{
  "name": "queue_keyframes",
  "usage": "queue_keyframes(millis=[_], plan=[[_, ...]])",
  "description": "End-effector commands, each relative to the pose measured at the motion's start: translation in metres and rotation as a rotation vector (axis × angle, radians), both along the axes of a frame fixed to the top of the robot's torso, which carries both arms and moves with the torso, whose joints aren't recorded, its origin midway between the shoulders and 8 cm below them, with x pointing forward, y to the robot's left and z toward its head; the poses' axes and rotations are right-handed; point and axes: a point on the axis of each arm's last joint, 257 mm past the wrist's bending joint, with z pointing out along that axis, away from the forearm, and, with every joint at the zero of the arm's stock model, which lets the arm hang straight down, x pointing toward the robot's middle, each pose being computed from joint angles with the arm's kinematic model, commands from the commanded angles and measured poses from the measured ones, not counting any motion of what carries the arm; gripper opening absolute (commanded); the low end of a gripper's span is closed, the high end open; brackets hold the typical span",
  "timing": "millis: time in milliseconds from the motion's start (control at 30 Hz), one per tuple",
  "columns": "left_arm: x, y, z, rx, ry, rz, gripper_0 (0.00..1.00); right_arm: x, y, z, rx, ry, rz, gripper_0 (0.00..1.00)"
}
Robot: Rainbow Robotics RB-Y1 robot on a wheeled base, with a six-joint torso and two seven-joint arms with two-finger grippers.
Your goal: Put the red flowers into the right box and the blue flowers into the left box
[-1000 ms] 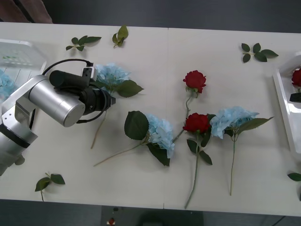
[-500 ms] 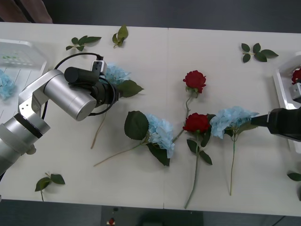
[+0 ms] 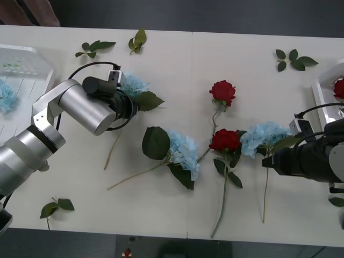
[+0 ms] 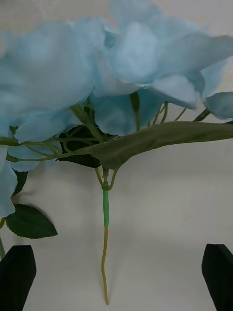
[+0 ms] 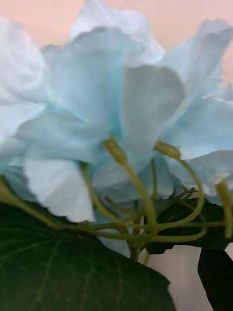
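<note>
Three blue flowers lie on the table: one at the left [image 3: 131, 84], one in the middle [image 3: 183, 150], one at the right [image 3: 266, 135]. Another blue flower [image 3: 5, 97] lies in the left box [image 3: 32, 59]. Two red flowers [image 3: 222, 91] [image 3: 224, 140] lie mid-table, and a third [image 3: 339, 87] is in the right box [image 3: 322, 102]. My left gripper [image 3: 130, 106] is pressed close under the left blue flower's head [image 5: 97, 97], one black finger [image 5: 216, 277] showing. My right gripper [image 4: 116, 277] is open, with the right blue flower's stem [image 4: 104, 233] ahead between its fingers.
Loose green leaf sprigs lie at the back left [image 3: 94, 47], back middle [image 3: 137, 40], back right [image 3: 293, 58], front left [image 3: 56, 207] and front right edge [image 3: 337, 201]. The middle blue flower's long stem [image 3: 134, 176] runs toward the front left.
My left arm has swung to the right, nearing the left blue flower. My right arm has come in from the right to the right blue flower's stem.
</note>
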Motion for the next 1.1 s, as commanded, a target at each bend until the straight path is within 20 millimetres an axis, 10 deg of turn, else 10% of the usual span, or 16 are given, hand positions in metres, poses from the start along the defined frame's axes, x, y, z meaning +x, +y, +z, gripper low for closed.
queue_keyframes(millis=[33,300,467,600,967,1033,1100], plan=[[0.012,-0.017,0.027,0.024,-0.060,-0.060,1.00,0.005,0.007,0.000,-0.005,-0.027,-0.023,1.00],[0.007,-0.017,0.015,0.043,-0.039,-0.067,0.96,0.008,0.008,-0.025,-0.034,-0.020,-0.019,1.00],[0.006,-0.016,0.013,0.045,-0.035,-0.067,0.30,0.008,0.008,-0.042,-0.042,-0.009,-0.013,1.00],[0.006,-0.018,0.012,0.041,-0.033,-0.066,0.05,0.010,0.011,-0.051,-0.059,-0.019,-0.006,1.00],[0.007,-0.018,0.013,0.036,-0.033,-0.062,0.00,0.014,0.013,-0.066,-0.061,-0.013,-0.030,0.98],[0.008,-0.018,0.015,0.036,-0.038,-0.063,0.00,0.015,0.011,-0.068,-0.067,-0.016,-0.034,0.75],[0.012,-0.020,0.023,0.040,-0.056,-0.068,0.00,0.016,0.012,-0.068,-0.064,-0.017,-0.041,0.13]])
